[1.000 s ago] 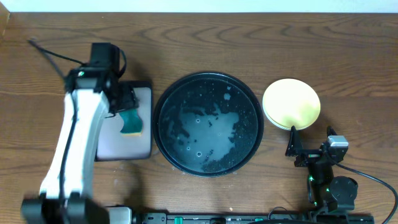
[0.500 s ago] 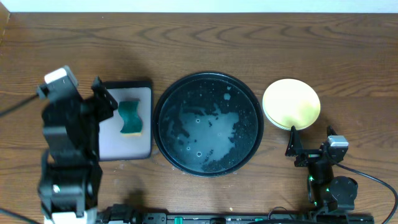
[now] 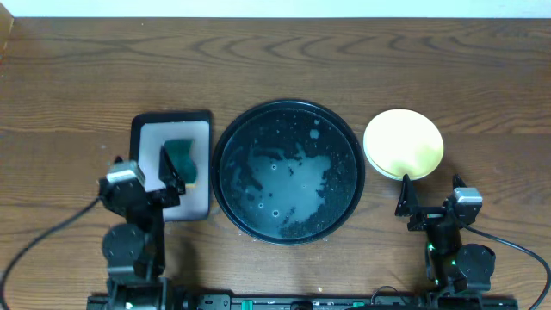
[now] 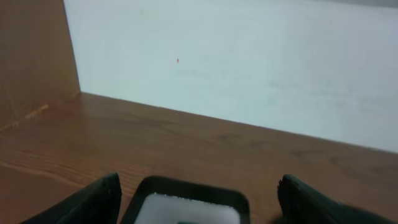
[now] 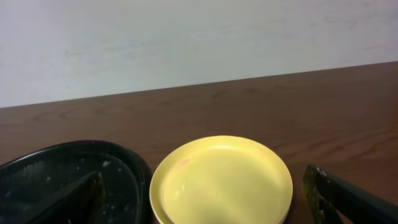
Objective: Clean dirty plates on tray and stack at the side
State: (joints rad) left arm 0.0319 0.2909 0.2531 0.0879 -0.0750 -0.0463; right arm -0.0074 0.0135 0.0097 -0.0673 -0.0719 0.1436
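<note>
The round black tray (image 3: 231,136) sits mid-table, wet, with soapy film and no plate on it; its rim shows in the right wrist view (image 5: 134,163). A pale yellow plate (image 3: 403,143) lies to its right, on the table, with a pale rim of another plate showing beneath it. It shows low in the right wrist view (image 5: 221,179). The aqua plates are otherwise hidden. My right gripper (image 3: 430,196) (image 5: 208,208) is open and empty, just in front of the yellow plate. My left gripper (image 3: 145,175) (image 4: 199,205) is open and empty over the small tray on the left.
A small rectangular black-rimmed tray (image 3: 196,120) lies left of the round tray, with a green sponge (image 3: 181,162) on it; its far rim shows in the left wrist view (image 4: 186,185). A wall runs along the table's back edge.
My left arm has risen and turned over the small tray, leaving the sponge on that tray. The right arm, the plates and the round tray have not moved.
</note>
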